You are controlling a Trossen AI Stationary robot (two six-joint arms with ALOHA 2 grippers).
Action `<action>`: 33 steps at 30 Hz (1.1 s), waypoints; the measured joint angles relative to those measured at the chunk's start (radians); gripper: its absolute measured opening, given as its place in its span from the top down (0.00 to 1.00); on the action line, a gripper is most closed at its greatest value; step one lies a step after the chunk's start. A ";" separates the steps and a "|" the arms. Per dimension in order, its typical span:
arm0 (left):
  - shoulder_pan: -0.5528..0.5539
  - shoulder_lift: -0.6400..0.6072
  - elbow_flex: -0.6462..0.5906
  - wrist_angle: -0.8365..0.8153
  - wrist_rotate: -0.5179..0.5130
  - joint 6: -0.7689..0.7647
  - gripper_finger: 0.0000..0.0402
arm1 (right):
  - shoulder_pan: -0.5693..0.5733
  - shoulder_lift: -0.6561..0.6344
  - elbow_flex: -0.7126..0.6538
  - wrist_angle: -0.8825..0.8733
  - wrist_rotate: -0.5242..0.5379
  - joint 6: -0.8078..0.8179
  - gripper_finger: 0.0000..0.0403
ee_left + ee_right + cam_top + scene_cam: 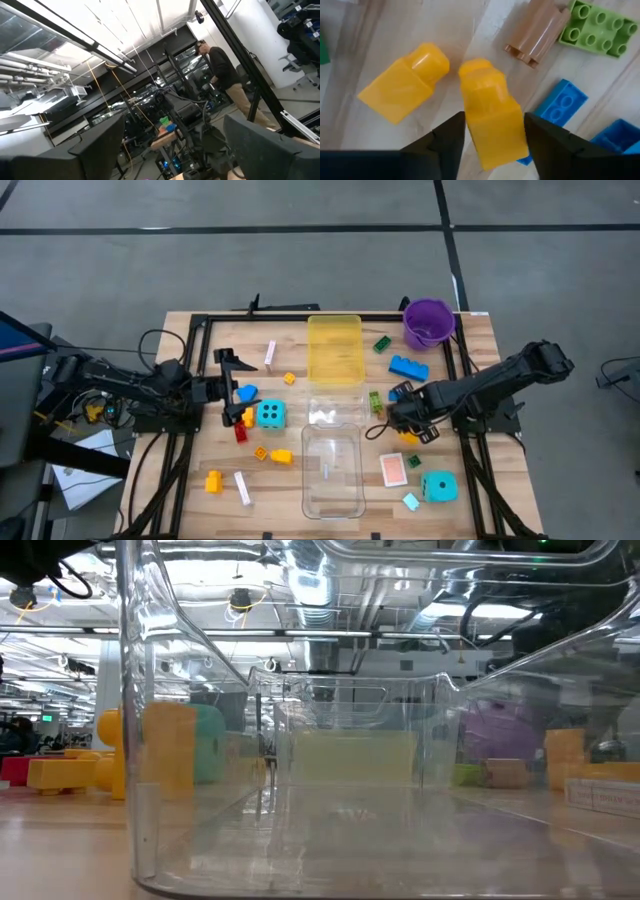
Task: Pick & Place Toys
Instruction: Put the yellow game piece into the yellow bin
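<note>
Right now the right claw [492,135] straddles a yellow brick [492,122] on the desk [480,380] beside the clear tray [333,470], fingers near but not visibly pinching, so I'd square them before lifting, while the left claw [228,387] waits apart.

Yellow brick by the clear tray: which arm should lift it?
Right. Its pincer already straddles the yellow brick, fingers at both sides. The left pincer waits open across the table, aimed away at the room.
</note>
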 joint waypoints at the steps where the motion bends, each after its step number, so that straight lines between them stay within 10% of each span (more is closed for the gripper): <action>1: 0.000 0.000 0.000 0.000 0.000 0.000 0.16 | -0.003 0.000 0.000 -0.003 -0.004 0.010 0.56; 19: 0.003 0.000 0.000 0.052 0.000 -0.002 0.16 | -0.028 0.001 0.141 -0.126 0.106 0.201 0.67; 26: 0.026 0.000 0.000 0.052 -0.103 0.057 0.16 | -0.132 -0.040 0.392 -0.165 0.267 0.054 0.67; 33: 0.087 0.000 0.013 0.105 -0.128 0.185 0.16 | -0.392 -0.017 0.616 -0.066 0.210 -0.192 0.67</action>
